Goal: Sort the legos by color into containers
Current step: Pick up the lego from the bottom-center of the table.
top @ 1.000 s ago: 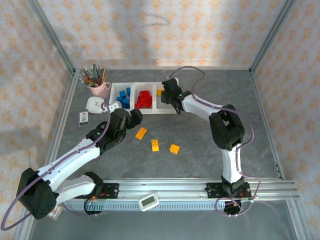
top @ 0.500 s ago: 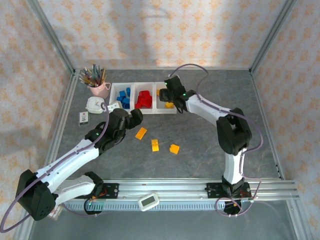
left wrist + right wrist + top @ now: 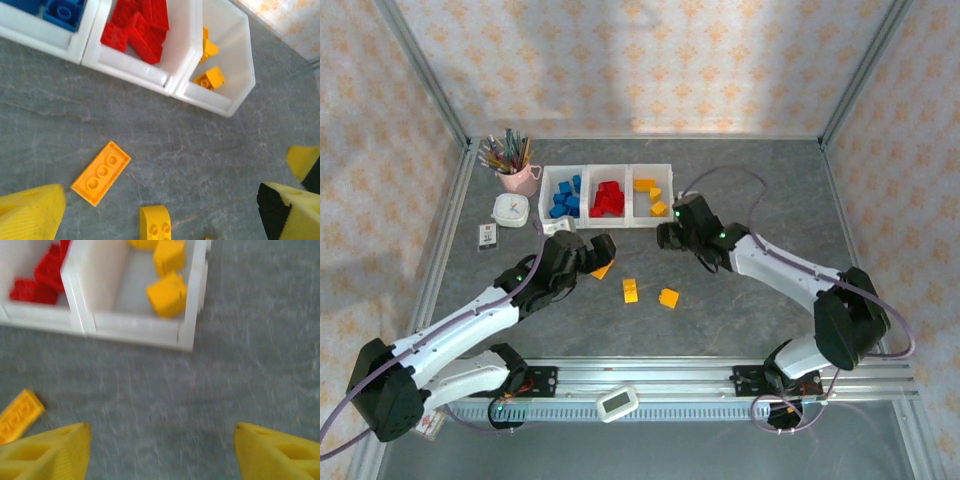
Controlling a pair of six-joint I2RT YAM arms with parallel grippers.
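Legos (three orange ones) lie loose near the bins. The left gripper hovers over the leftmost, the right gripper to its right, both jaws open and empty.

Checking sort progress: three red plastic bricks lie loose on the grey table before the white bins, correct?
No: the three loose plastic bricks are yellow-orange, not red, on the grey table before the white bins; the top external view shows it.

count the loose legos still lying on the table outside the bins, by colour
yellow-orange: 3 (flat plate, middle brick, right brick)
red: 0
blue: 0
total: 3
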